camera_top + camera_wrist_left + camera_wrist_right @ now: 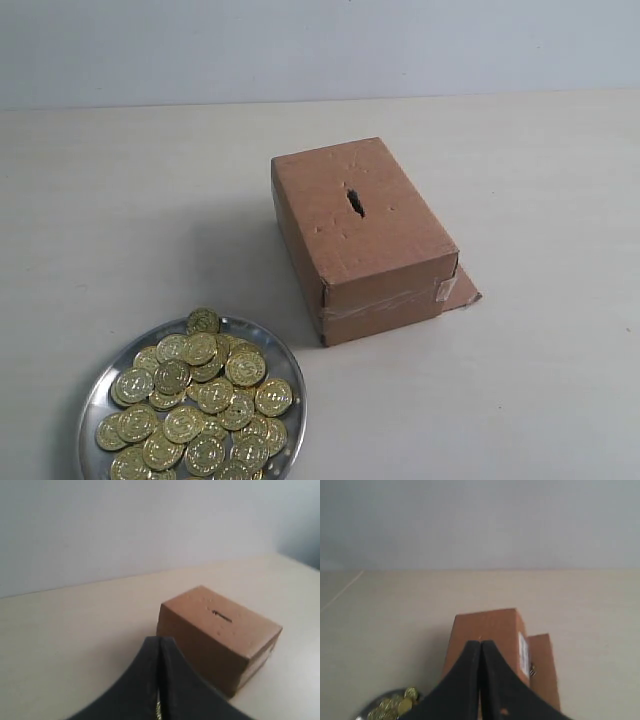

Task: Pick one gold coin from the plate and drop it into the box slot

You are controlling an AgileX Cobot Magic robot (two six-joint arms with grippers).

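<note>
**Exterior view: both claws out of sight here, and pressed together at the wrists**

Exterior view, nearest first: the plate (100,392) sits at the lower left of the frame, cut off by the bottom edge. It is heaped with gold coins (195,405). One coin (203,321) lies on the far rim, tipped against the pile. No arm or claw shows in this picture, so nothing is touching the coins.

Further back, near the centre of the frame, stands the box (365,235), apart from the plate. Clear tape (385,305) runs across its near end. A loose flap (462,290) lies flat on the table (120,200) at its lower right corner. The slot (355,202) is a short dark ragged slit in the top face, toward the far end. Beyond the box there is only bare table, then the pale wall (300,40).

In the left wrist view, the left gripper (159,642) has its two dark fingers closed flush, with only a thin seam between them. A faint yellowish glint sits low in that seam, and I cannot tell what it is. The box and its slot (221,616) lie beyond the tips, untouched.

In the right wrist view, the right gripper (480,645) is likewise closed tight on nothing visible. Its tips overlap the box in the picture. Whether they touch it, I cannot tell. A few coins show beside the fingers.
</note>
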